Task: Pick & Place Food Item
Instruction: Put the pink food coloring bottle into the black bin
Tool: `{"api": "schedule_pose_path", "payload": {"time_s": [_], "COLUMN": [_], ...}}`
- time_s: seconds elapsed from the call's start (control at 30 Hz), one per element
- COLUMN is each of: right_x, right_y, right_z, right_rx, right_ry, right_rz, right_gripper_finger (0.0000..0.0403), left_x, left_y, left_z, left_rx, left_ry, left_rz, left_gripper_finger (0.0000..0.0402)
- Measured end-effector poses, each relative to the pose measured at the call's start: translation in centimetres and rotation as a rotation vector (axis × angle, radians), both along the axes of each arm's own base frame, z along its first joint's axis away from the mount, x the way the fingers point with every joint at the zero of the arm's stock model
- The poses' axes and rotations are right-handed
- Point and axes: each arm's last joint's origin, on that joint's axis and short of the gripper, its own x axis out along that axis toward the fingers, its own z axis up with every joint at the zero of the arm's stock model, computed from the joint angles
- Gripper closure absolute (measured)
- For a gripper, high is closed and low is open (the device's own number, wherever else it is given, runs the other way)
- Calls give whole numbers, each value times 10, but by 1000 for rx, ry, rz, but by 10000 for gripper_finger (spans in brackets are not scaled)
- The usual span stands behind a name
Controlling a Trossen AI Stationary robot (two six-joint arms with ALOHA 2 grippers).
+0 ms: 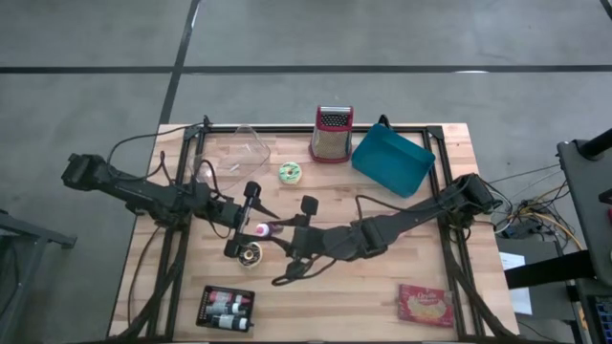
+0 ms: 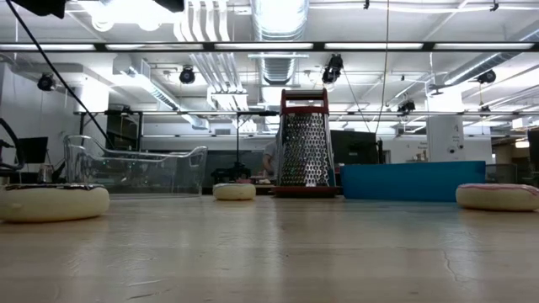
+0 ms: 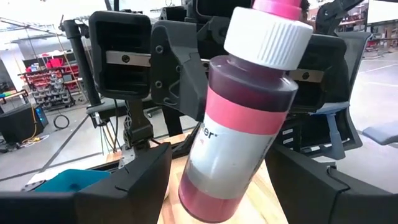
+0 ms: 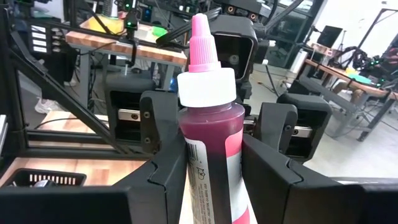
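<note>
I'm holding the bottle (image 4: pixel 211 155) clamped in the right gripper (image 4: pixel 211 180) mid-table. The left gripper (image 3: pixel 217 186) is sitting apart around it, so I'm squaring up before squeezing.

Dark magenta bottle (image 4: pixel 208 152) with white cap, teal bin (image 1: pixel 392 161), red-topped grater (image 1: pixel 332 133)

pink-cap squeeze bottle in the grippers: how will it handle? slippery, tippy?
The bottle looks nearly full of dark liquid, so probably hefty. Its smooth round body may twist between the right gripper's fingers. Tall and narrow, with a pointed nozzle: likely tippy upright and prone to rolling if laid down.
</note>
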Motion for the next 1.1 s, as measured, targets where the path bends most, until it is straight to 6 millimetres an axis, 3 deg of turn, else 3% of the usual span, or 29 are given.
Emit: {"api": "schedule_pose_path", "payload": {"time_s": [0.3, 0.77, 1.1], "right_x": [0, 0, 0], "right_y": [0, 0, 0], "right_z": [0, 0, -1], "right_rx": [0, 3, -2], "right_ry": [0, 0, 10], "right_rz": [0, -1, -1], "right_gripper_finger": [271, 271, 271], "left_x": [0, 0, 0], "left_y": [0, 0, 0], "left_z": [0, 0, 0], "left_rx": [4, 9, 12], "left_ry": [-1, -2, 0], "left_rz": [0, 1, 1], "left_gripper_finger": [146, 231, 238]}}
